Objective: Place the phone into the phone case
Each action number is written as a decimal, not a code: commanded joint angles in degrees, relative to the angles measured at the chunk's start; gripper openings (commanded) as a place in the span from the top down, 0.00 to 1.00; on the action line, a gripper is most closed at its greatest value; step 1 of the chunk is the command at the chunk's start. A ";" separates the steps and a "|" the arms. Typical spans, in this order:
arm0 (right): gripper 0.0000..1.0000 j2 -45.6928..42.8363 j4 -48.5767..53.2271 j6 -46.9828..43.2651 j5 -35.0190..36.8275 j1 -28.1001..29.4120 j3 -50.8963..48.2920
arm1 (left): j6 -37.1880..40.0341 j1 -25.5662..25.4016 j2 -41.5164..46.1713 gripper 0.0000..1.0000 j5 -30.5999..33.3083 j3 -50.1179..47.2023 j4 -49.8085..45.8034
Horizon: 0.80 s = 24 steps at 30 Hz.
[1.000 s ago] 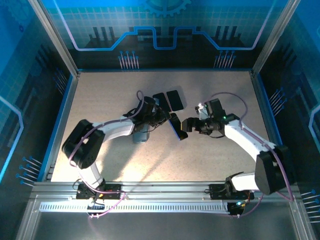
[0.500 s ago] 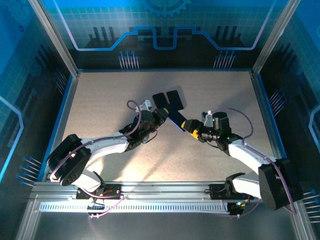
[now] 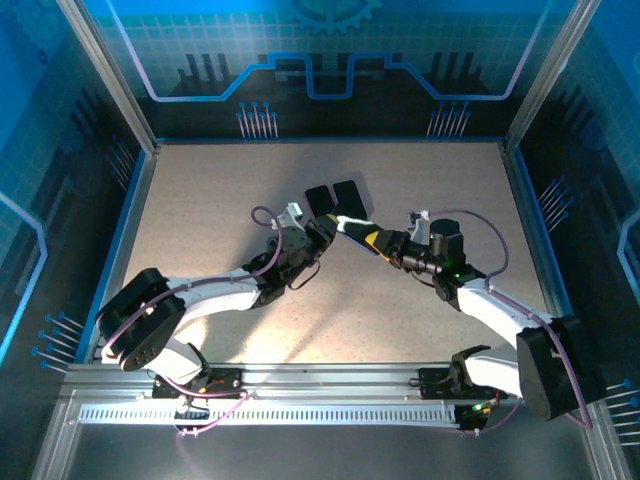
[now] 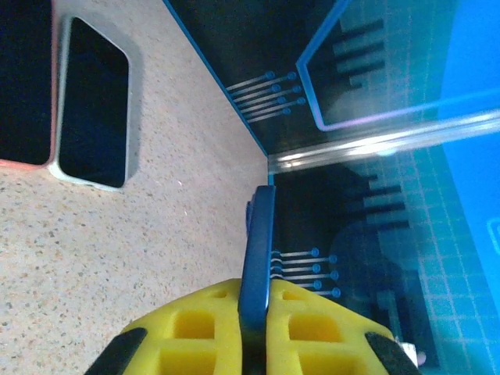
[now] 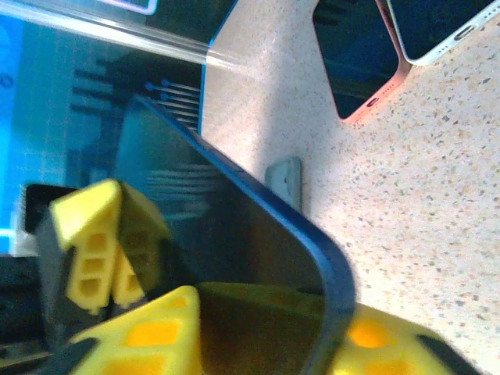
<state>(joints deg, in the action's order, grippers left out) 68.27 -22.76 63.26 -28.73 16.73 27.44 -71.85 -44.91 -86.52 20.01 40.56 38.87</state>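
Observation:
A thin slab with a blue rim and a glossy dark face, the phone (image 3: pixel 350 226), hangs above the table's middle between both grippers. I cannot tell whether its blue rim is the phone case. My left gripper (image 3: pixel 322 232) is shut on one end. In the left wrist view its yellow pads (image 4: pixel 195 328) pinch the phone (image 4: pixel 260 234) edge-on. My right gripper (image 3: pixel 374 240) is closing on the other end. In the right wrist view the phone (image 5: pixel 234 226) sits between the yellow pads (image 5: pixel 148 336), and the left gripper's fingers (image 5: pixel 90 242) show behind it.
Two dark-faced phones lie flat side by side just behind the grippers, one pink-edged (image 3: pixel 320 198) (image 5: pixel 355 58) and one pale-edged (image 3: pixel 348 195) (image 4: pixel 94 109). A small grey-green piece (image 5: pixel 285 180) stands behind the held phone. Blue enclosure walls (image 3: pixel 140 200) ring the table.
The left arm carried the phone up and toward the back. The right gripper, open a second ago, rose with it and is still closing on the phone's free end.

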 commanded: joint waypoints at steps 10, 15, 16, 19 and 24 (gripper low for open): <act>1.00 -4.56 6.45 -5.16 1.44 0.43 4.25 | 0.87 1.34 4.10 0.66 -3.62 0.10 -11.50; 1.00 -6.28 9.96 -6.12 1.50 0.33 5.15 | 1.21 4.30 5.49 0.57 -6.64 -1.73 -14.37; 1.00 -6.62 10.67 -6.28 1.51 0.28 5.42 | 1.40 4.98 6.11 0.56 -6.90 -2.33 -15.53; 1.00 -7.14 12.90 -7.41 1.31 0.10 6.38 | 2.83 6.83 8.68 0.55 -7.53 -4.51 -19.24; 1.00 -7.12 13.98 -8.16 0.51 -0.16 6.59 | 8.79 11.16 13.33 0.56 -6.94 -3.50 -41.16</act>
<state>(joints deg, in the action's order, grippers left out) 62.48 -8.97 56.84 -27.44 16.80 31.64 -68.38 -35.99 -75.83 13.23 36.05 14.22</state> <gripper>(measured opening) 0.109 0.449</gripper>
